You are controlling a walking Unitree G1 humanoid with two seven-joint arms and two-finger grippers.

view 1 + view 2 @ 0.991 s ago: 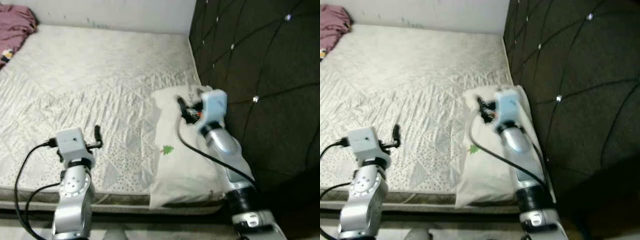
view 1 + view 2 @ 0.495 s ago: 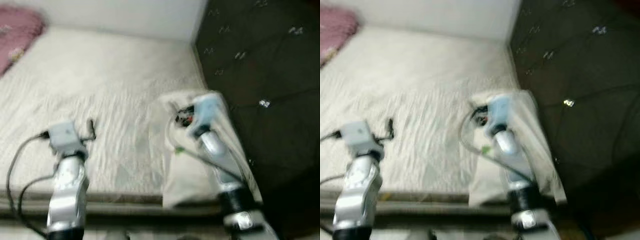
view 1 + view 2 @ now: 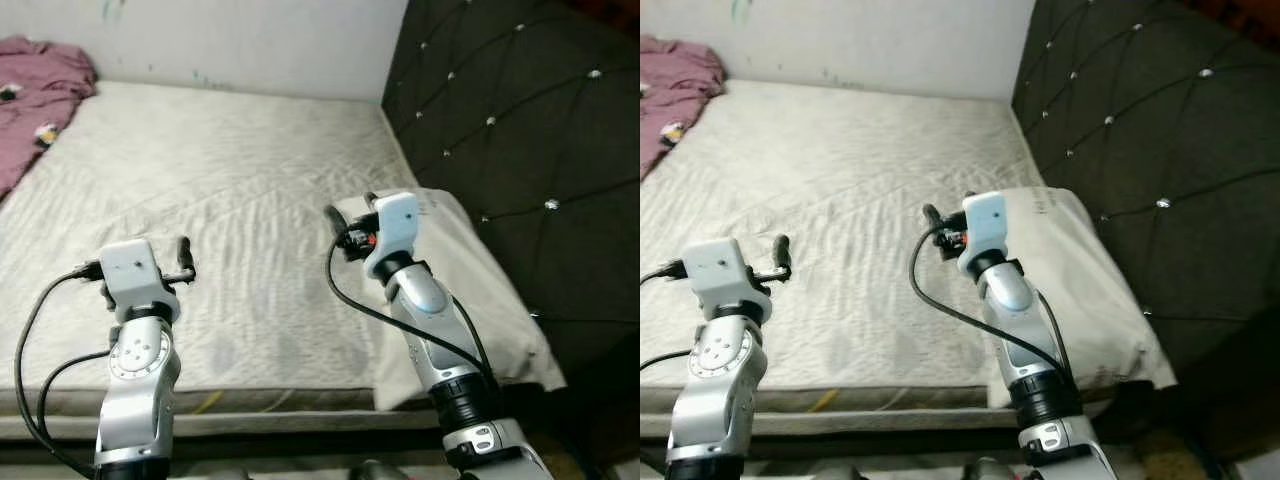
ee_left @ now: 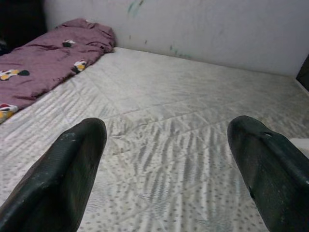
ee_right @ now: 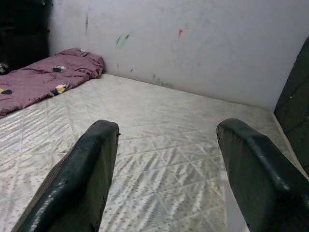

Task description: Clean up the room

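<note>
Left eye view: both arms are raised over the mattress (image 3: 250, 200), left gripper (image 4: 164, 169) and right gripper (image 5: 164, 169) spread wide, nothing in either. The white pillow (image 3: 470, 290) lies by the dark headboard (image 3: 520, 130), beside the right forearm; the purple blanket (image 3: 35, 90) sits crumpled at the far corner, well apart. Risk, as I judge it: the right arm's cable brushes the pillow and drags it off the edge.

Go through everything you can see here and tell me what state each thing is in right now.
Left gripper: open, empty, above the mattress.
Right gripper: open, empty, above the mattress.
Pillow: lying flat against the headboard.
Purple blanket: crumpled at the far end.
Mattress: bare, no sheet.
</note>
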